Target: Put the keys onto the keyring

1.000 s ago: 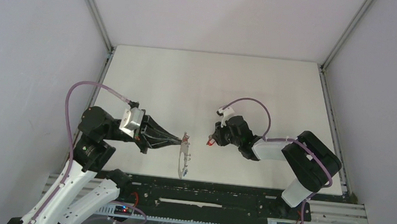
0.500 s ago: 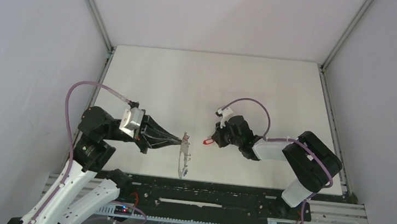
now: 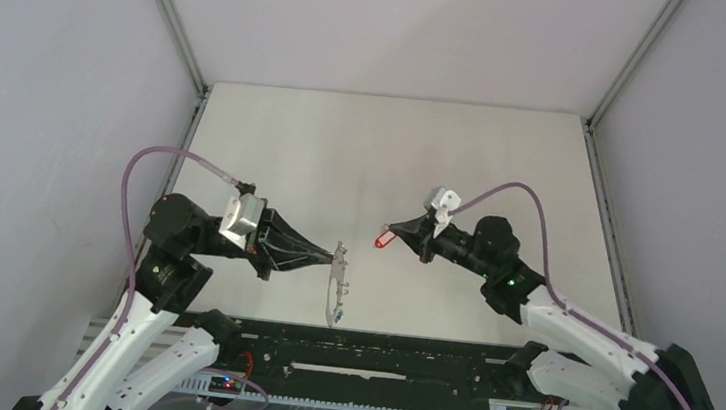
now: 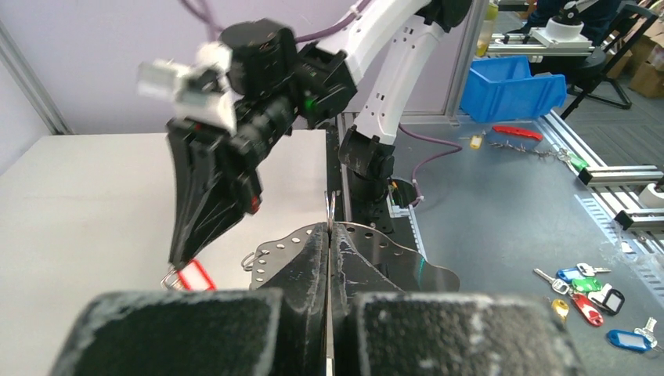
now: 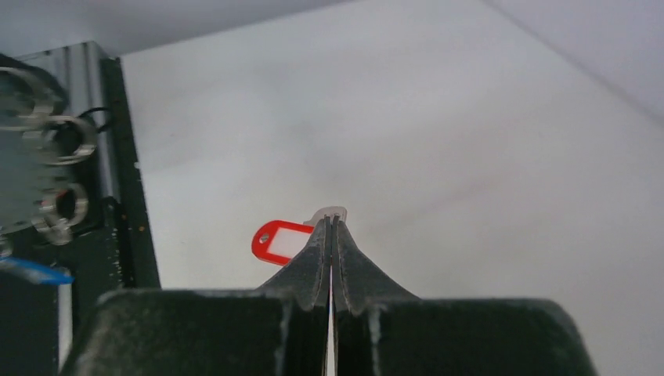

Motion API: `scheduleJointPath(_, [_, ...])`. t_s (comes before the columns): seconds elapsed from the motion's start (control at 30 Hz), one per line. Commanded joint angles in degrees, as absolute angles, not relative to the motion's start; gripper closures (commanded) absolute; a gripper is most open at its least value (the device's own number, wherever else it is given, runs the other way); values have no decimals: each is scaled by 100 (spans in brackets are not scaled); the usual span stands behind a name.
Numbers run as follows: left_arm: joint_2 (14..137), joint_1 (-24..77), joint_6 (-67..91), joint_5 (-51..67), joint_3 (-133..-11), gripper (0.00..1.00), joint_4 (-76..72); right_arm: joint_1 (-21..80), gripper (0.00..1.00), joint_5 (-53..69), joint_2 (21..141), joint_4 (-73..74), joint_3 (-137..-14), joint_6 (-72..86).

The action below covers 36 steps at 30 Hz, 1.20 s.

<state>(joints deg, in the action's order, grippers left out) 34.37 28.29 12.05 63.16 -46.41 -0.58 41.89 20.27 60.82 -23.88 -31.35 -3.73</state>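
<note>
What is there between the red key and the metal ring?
Nothing. In the overhead view, the gap between the red key and the ring shows only bare white table below.

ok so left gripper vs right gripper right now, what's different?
Load: the left gripper is shut on the keyring; the right gripper is shut on the red key.
Load size: the keyring spreads far wider than the left gripper's tips; the red key just pokes out past the right gripper's tips.
Heading: the left gripper points toward the right arm's side, and the right gripper points back at it.
Shared: both are shut, with tips facing each other across a gap.
</note>
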Motion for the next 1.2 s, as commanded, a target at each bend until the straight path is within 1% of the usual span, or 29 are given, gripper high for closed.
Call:
scheduleJointPath(0.0, [3530,2799,1499,6304,-4868,100,-523,4439,100,3074,5124,-1544,-3456,-1452])
scheduleJointPath(0.13, [3611,2827,1562,6417,-4889,100,-554,4624,100,3940,4823,-480,-4113,-2125])
scheduleJointPath(0.27, [3675,2931,1569,6495,-4857,100,-562,4665,100,4753,5003,635,-4982,-2803])
scheduleJointPath(0.37, [3730,3017,1565,6551,-4843,100,-562,4684,100,5120,5202,1272,-5540,-3264])
scheduleJointPath(0.47, [3797,3070,1546,6573,-4859,100,-562,4708,100,5344,5340,1609,-5942,-3637])
scheduleJointPath(0.6, [3873,3109,1530,6624,-4878,100,-567,4808,100,5384,5474,1800,-6276,-3971])
scheduleJointPath(0.9, [3979,3190,1607,6657,-4873,100,-786,5059,100,5443,5736,1632,-6640,-4310])
scheduleJointPath(1.17, [3972,3199,1468,6823,-4836,100,-778,5228,100,5325,5798,1356,-6743,-4368])
